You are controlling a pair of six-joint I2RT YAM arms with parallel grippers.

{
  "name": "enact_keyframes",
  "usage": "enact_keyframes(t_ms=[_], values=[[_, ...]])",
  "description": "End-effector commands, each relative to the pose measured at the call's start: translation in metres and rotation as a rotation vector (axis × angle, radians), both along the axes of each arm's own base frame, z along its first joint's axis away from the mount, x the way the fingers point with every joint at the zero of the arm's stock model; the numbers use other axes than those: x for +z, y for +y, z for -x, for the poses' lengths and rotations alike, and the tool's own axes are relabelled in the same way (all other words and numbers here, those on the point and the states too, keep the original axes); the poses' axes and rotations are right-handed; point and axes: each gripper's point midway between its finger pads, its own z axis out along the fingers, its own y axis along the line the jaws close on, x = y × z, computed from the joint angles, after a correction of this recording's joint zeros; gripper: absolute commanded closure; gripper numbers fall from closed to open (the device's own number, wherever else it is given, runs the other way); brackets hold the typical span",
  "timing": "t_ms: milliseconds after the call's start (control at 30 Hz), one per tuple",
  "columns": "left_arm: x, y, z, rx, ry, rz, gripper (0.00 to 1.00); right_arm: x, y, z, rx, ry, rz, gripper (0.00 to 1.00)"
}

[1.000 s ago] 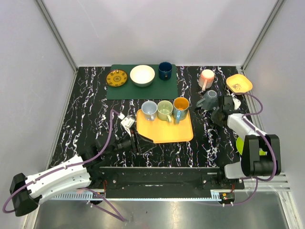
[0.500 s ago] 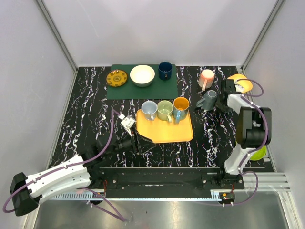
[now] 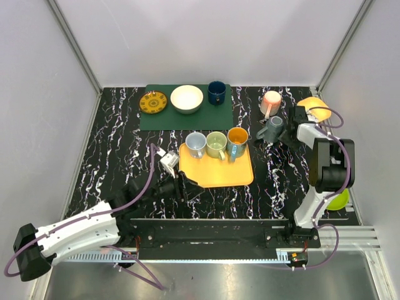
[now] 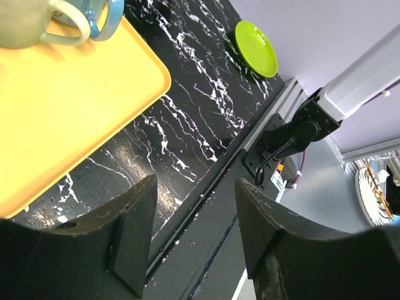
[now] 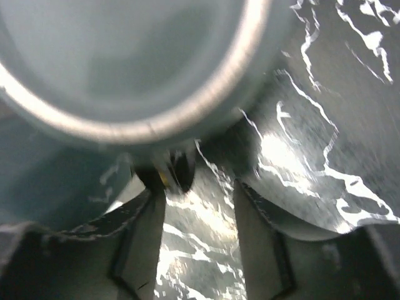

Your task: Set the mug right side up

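A grey mug point(image 3: 274, 129) stands on the black marble table, right of the tray, with its handle pointing left. In the right wrist view its foot ring and upturned base fill the top of the frame. My right gripper point(image 3: 285, 132) point(image 5: 200, 212) is just right of the mug, open, with only tabletop between its fingers. A pink mug point(image 3: 270, 101) sits bottom up behind the grey one. My left gripper point(image 3: 189, 186) point(image 4: 195, 219) hangs open and empty over the tray's near left corner.
The yellow tray point(image 3: 215, 174) point(image 4: 62, 112) carries a blue, a green and an orange mug. A green mat point(image 3: 159, 117) at the back holds a patterned plate, a white bowl and a dark blue mug. An orange bowl point(image 3: 314, 106) and a green plate point(image 4: 256, 47) lie at the right.
My right arm swung toward the back, beside the grey mug, and its jaws opened. The left gripper's jaws opened somewhat wider.
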Motion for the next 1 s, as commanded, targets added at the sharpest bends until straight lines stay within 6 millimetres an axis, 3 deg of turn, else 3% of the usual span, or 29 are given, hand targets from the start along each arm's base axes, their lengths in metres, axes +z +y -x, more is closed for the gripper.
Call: enact_keyframes(t_ms=[0,67,100,167,200,300,367,400,433,467,500,533,567,600,633,667,700,767,833,867,933,967], values=[[0.020,-0.003,-0.012,0.036,-0.043,0.007,0.43,0.053,-0.004,0.012,-0.051,-0.118,0.005,0.41],[0.023,-0.001,-0.018,0.070,-0.043,0.000,0.38,0.072,-0.007,0.020,-0.076,-0.150,0.018,0.39],[0.021,0.000,-0.020,0.082,-0.037,-0.014,0.36,0.100,-0.008,0.022,-0.086,-0.220,0.026,0.34],[0.027,0.002,-0.027,0.120,-0.047,-0.023,0.29,0.128,-0.008,0.027,-0.090,-0.287,0.029,0.32],[0.024,0.004,-0.030,0.132,-0.042,-0.045,0.25,0.155,-0.007,0.033,-0.090,-0.360,0.028,0.28],[0.029,0.006,-0.041,0.184,-0.055,-0.083,0.14,0.198,0.001,0.047,-0.067,-0.467,0.004,0.24],[0.037,0.010,-0.054,0.255,-0.065,-0.101,0.01,0.226,0.017,0.056,0.001,-0.549,-0.039,0.24],[0.033,0.008,-0.060,0.266,-0.072,-0.129,0.01,0.235,0.025,0.059,0.031,-0.583,-0.063,0.24],[0.041,0.005,-0.065,0.272,-0.092,-0.129,0.01,0.235,0.044,0.063,0.099,-0.602,-0.128,0.24],[0.042,0.004,-0.071,0.284,-0.116,-0.159,0.01,0.258,0.058,0.065,0.163,-0.700,-0.158,0.23],[0.030,-0.002,-0.077,0.279,-0.110,-0.221,0.01,0.261,0.069,0.068,0.211,-0.720,-0.188,0.22],[0.042,-0.007,-0.083,0.284,-0.126,-0.227,0.01,0.261,0.097,0.074,0.305,-0.718,-0.252,0.20],[0.040,-0.009,-0.091,0.295,-0.143,-0.277,0.01,0.264,0.110,0.078,0.366,-0.721,-0.264,0.20],[0.018,-0.014,-0.096,0.284,-0.113,-0.377,0.03,0.263,0.124,0.081,0.425,-0.708,-0.276,0.20],[0.035,-0.023,-0.104,0.289,-0.129,-0.374,0.05,0.266,0.133,0.084,0.462,-0.703,-0.267,0.20],[0.021,-0.028,-0.112,0.302,-0.118,-0.435,0.06,0.262,0.154,0.093,0.540,-0.673,-0.257,0.20],[0.031,-0.036,-0.117,0.307,-0.123,-0.423,0.08,0.261,0.160,0.096,0.561,-0.665,-0.245,0.20],[0.023,-0.046,-0.127,0.320,-0.113,-0.444,0.10,0.263,0.166,0.105,0.582,-0.681,-0.240,0.20],[0.031,-0.056,-0.136,0.335,-0.116,-0.428,0.11,0.255,0.156,0.109,0.528,-0.684,-0.228,0.20],[0.018,-0.064,-0.141,0.322,-0.100,-0.465,0.11,0.264,0.155,0.114,0.526,-0.732,-0.231,0.19],[0.022,-0.076,-0.148,0.314,-0.092,-0.487,0.14,0.262,0.153,0.120,0.524,-0.740,-0.231,0.19],[0.006,-0.084,-0.151,0.295,-0.074,-0.527,0.15,0.266,0.150,0.127,0.521,-0.751,-0.226,0.19]])
